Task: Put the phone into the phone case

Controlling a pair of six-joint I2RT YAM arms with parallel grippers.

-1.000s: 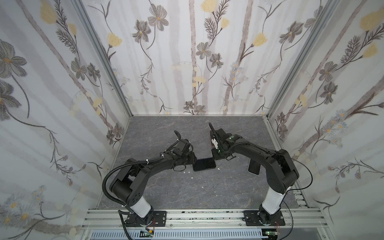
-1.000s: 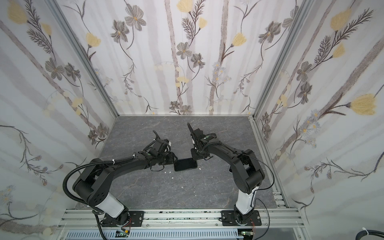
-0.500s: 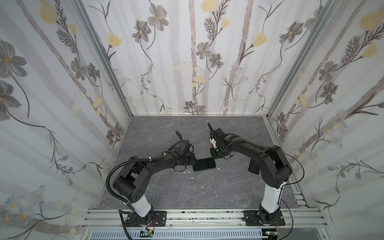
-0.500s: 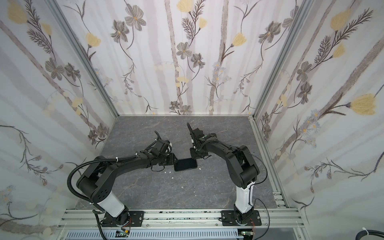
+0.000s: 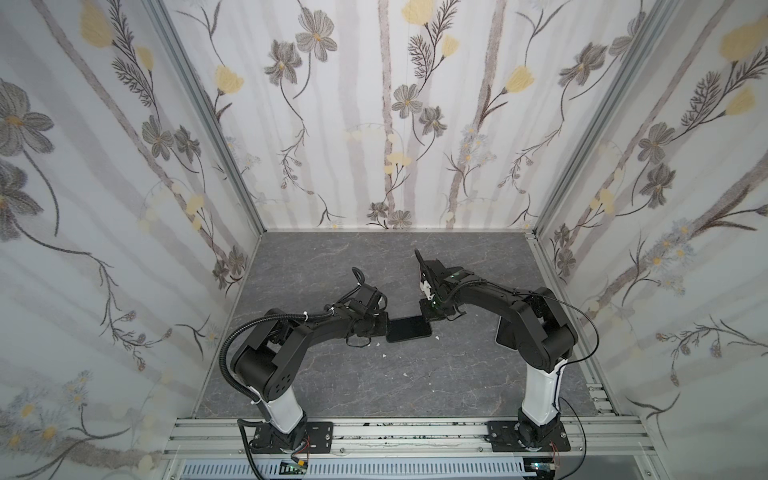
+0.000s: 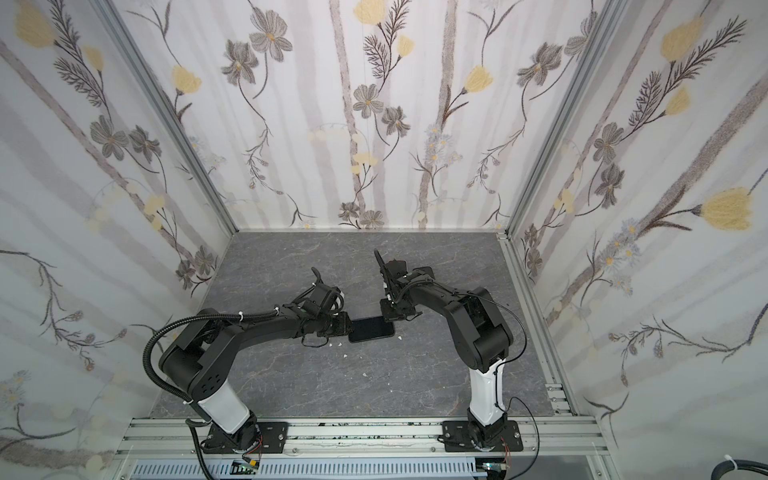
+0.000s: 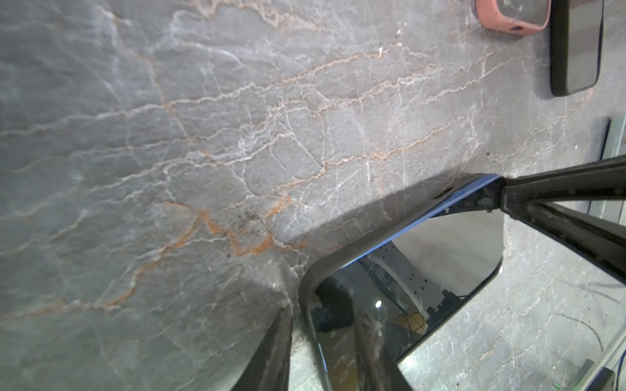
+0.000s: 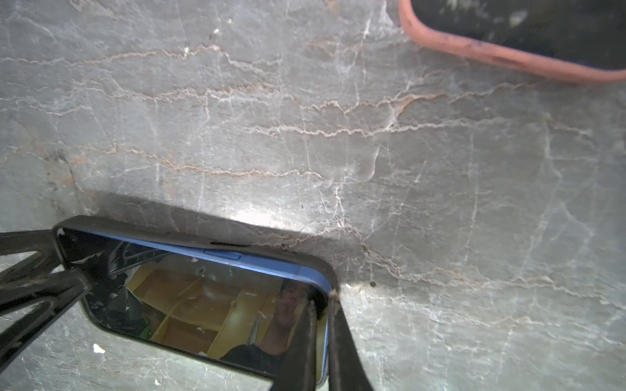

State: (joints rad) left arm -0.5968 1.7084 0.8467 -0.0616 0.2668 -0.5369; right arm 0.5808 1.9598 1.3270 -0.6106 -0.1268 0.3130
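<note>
At the phone's left end in a top view, the left hand (image 5: 385,329) was clamped on that short end, one finger over the glass and the other outside the rim, steadying the phone (image 5: 409,328). The phone lay screen-up in the black phone case (image 8: 145,230) at the middle of the desk (image 5: 374,395), between the two hands. Its long axis ran left to right, with one short end toward each hand. Along the phone's far long side a blue edge showed above the rim, so it looked not fully seated. At the phone's far right corner the right hand (image 8: 323,299) had its fingers together, seemingly pinching the rim there. Doing this step well called for the left hand to hold firm while the right worked the rim over the blue edge, gently, without levering the phone out. A pink case (image 8: 491,50) lay well apart from the phone.
</note>
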